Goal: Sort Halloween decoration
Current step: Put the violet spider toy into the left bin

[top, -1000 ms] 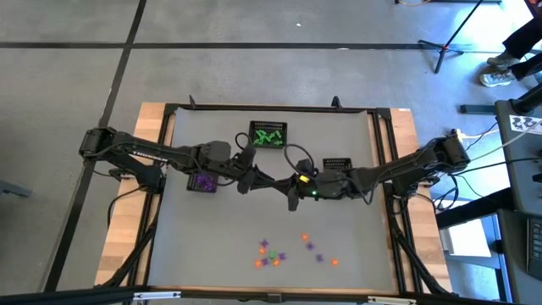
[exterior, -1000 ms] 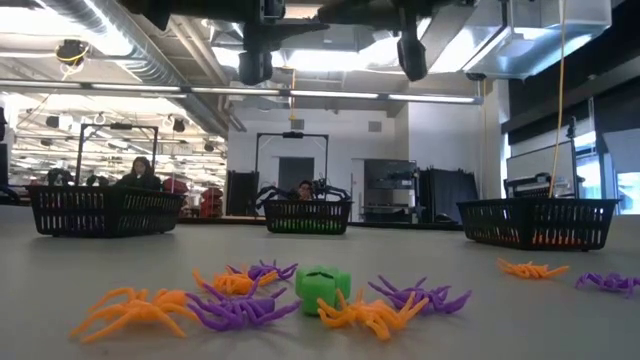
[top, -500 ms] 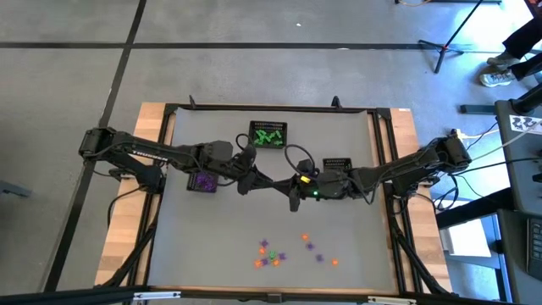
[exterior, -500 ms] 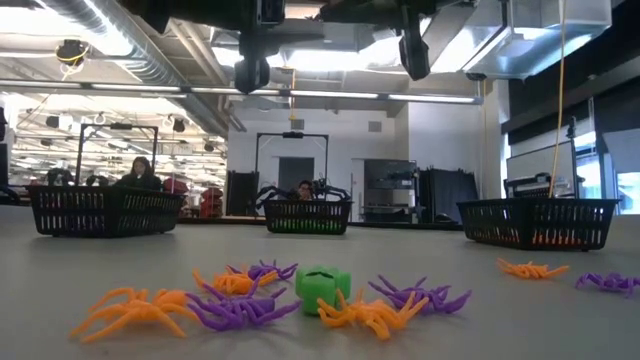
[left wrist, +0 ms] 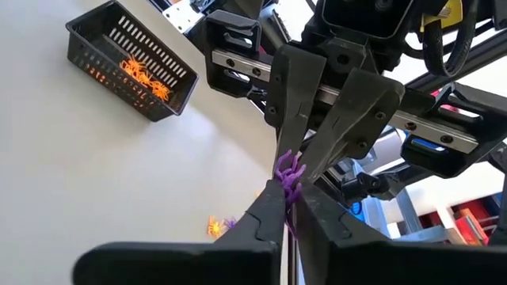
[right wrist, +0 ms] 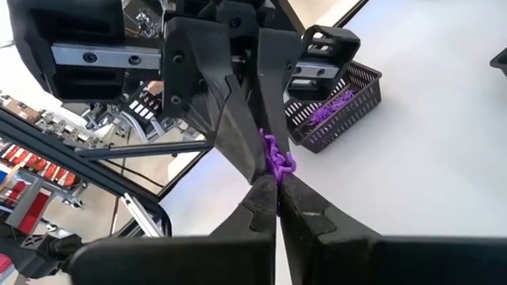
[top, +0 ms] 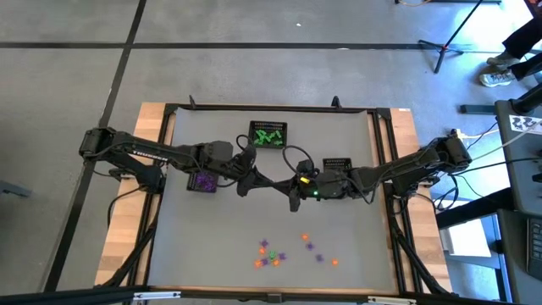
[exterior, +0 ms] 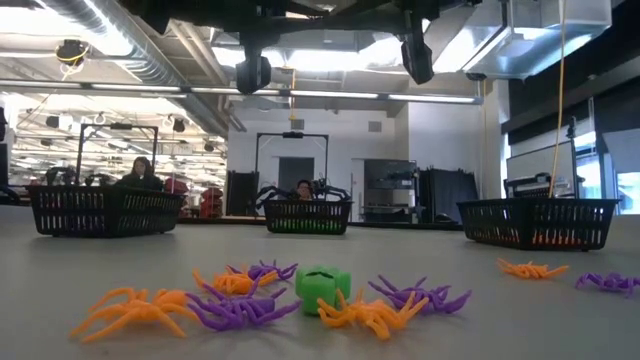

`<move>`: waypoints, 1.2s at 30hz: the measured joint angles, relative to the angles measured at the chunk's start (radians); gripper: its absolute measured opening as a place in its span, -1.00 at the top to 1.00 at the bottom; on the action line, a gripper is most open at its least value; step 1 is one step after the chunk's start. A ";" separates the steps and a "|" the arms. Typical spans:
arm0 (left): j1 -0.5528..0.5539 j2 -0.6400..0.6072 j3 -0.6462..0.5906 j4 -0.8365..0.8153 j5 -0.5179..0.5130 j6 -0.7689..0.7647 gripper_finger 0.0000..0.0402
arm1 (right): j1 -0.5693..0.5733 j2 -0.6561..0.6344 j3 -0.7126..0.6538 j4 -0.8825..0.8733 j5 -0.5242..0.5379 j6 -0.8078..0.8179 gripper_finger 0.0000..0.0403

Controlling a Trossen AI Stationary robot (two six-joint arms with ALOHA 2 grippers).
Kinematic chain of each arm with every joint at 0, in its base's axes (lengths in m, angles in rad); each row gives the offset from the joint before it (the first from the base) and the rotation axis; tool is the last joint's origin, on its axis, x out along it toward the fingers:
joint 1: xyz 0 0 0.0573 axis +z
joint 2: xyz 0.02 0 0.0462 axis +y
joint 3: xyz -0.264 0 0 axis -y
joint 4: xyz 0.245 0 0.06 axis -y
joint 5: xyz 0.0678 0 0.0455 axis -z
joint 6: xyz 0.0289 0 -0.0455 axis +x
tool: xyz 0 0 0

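Mid-air over the middle of the grey table (top: 220, 229), the left gripper (left wrist: 285, 202) and right gripper (right wrist: 273, 186) meet tip to tip, and both are pinched shut on the same tiny purple plastic spider (left wrist: 288, 172) — a handover caught halfway, by the look of it.

Sorting is well under way. At the far side, the black mesh basket with green trinkets (top: 268, 134) is loaded; the black mesh basket with purple trinkets (top: 202, 180) sits under the left arm, and the black mesh basket with orange trinkets (left wrist: 133, 70) lies by the right arm, both holding some pieces.

Still to do: a loose cluster of orange, purple and green trinkets (top: 271, 254) near the front edge, with a few strays (top: 315, 247) just to its right. From table level that heap (exterior: 300, 295) numbers roughly ten pieces.

Room to move looks generous. Open grey surface separates the grippers from the pile and the baskets; the black frame rail (top: 385, 161) stays well off. The tight spot, I'd judge, is the two arms themselves, nose to nose.
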 joint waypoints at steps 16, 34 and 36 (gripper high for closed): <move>0.000 -0.002 0.003 0.011 0.019 0.018 1.00 | -0.001 -0.025 -0.004 -0.021 -0.016 -0.055 0.12; 0.121 -0.299 0.002 -0.983 -0.152 0.081 1.00 | -0.055 -0.200 0.000 -0.114 0.001 -0.108 -0.29; 0.132 -0.346 0.001 -1.169 -0.223 0.072 1.00 | -0.054 -0.200 0.000 -0.117 -0.001 -0.107 -0.26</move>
